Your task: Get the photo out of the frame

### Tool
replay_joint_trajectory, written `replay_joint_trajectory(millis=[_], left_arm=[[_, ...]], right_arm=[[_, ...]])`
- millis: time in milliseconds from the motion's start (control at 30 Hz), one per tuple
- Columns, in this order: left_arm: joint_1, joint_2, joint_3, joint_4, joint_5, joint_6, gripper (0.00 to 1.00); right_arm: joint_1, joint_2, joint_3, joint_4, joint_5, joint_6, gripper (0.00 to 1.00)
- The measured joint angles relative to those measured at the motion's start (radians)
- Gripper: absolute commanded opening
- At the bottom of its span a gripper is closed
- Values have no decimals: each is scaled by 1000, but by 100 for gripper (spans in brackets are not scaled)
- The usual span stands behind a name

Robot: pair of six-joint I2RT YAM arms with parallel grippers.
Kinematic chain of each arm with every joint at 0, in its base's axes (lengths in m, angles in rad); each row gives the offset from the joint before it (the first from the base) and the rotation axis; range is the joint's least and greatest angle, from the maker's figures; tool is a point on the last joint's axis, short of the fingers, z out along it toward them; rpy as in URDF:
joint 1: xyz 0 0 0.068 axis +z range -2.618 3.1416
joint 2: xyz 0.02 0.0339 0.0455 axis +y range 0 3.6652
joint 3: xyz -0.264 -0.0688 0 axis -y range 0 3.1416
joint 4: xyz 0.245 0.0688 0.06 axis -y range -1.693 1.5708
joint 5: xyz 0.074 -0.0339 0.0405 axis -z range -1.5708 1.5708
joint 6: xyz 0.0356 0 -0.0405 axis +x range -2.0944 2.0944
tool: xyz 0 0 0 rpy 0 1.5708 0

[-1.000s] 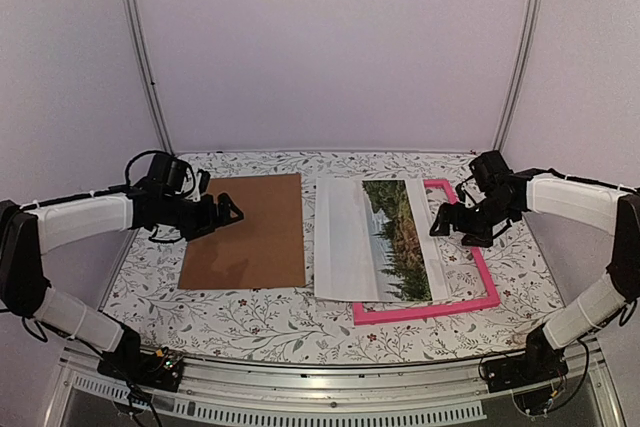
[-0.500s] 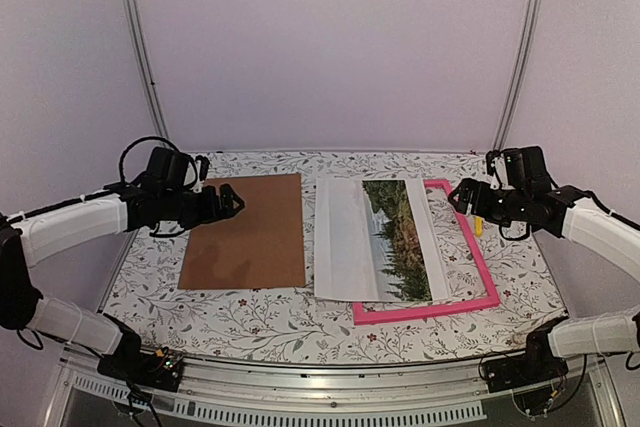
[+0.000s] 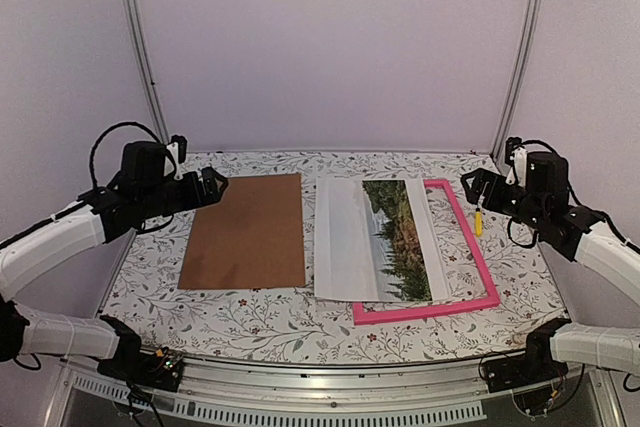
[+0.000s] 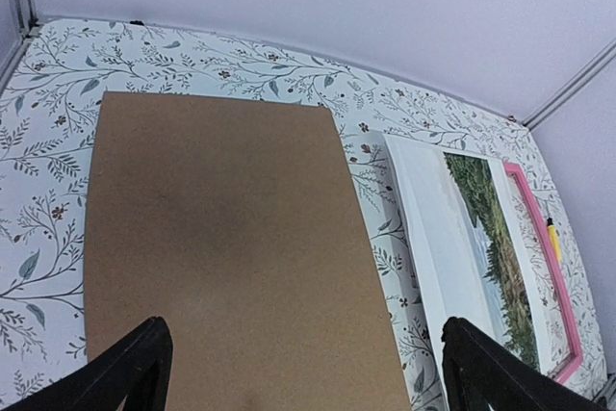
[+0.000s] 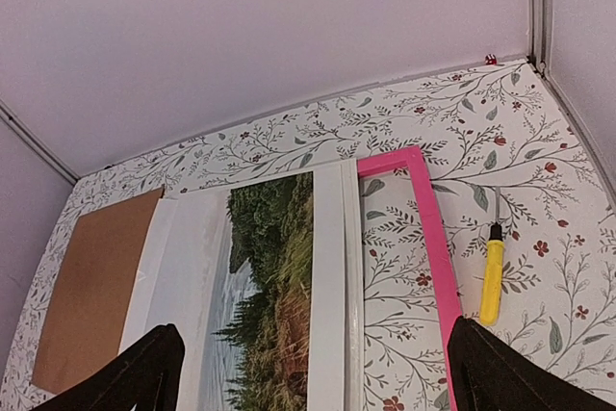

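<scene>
The photo (image 3: 375, 239), a white-margined sheet with a print of trees, lies flat at the table's middle. It covers the left part of the pink frame (image 3: 482, 265), whose right and near sides show beside it. In the right wrist view the photo (image 5: 260, 276) and frame (image 5: 435, 238) lie below my open right gripper (image 5: 308, 358). That right gripper (image 3: 470, 187) hovers past the frame's far right corner with nothing in it. My left gripper (image 3: 215, 184) hangs open over the far left corner of the brown backing board (image 3: 248, 232). In the left wrist view it (image 4: 300, 353) is empty above the board (image 4: 221, 238).
A yellow-handled tool (image 3: 477, 220) lies on the floral tabletop just right of the frame, also seen as the yellow tool (image 5: 493, 281) in the right wrist view. Metal rails (image 3: 140, 47) and pale walls close in the back and sides.
Both arms have drawn back and risen. The right gripper left the frame's right edge for the far right corner; the left gripper stayed over the board. Photo, frame and board lie unmoved.
</scene>
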Motion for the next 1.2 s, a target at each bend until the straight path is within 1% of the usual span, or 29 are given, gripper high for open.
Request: replay_joint_trajectory(millis=[200,333,400,500,633,700,800,967,1033,1200], left_arm=[[0,-10,-12,14,-37,33,99],[0,-25,-45,45,-69,93,99],[0,-41,-82,87,-68,137,99],[0,-84,-167,177,-61,195,99],[4,-122,-245,253,-61,238,99],[13,-120,-264,284,-60,252,99],[39,-110,-285,320,-52,261,99],[89,-95,-304,343,-43,267,99],[103,-104,-313,350,-63,263,99],[160,-151,-361,369,-113,249,99]], right_arm=[[0,1,-7,41,8,-27,99],[-2,6,-52,115,71,-80,99],[-14,21,-75,153,107,-116,99],[-71,50,-119,227,140,-164,99],[-167,72,-204,349,150,-196,99],[-219,101,-257,446,154,-204,99],[-248,166,-311,578,164,-223,99],[-251,291,-404,856,182,-287,99],[-251,340,-456,995,183,-314,99],[-251,425,-524,1279,173,-360,99]])
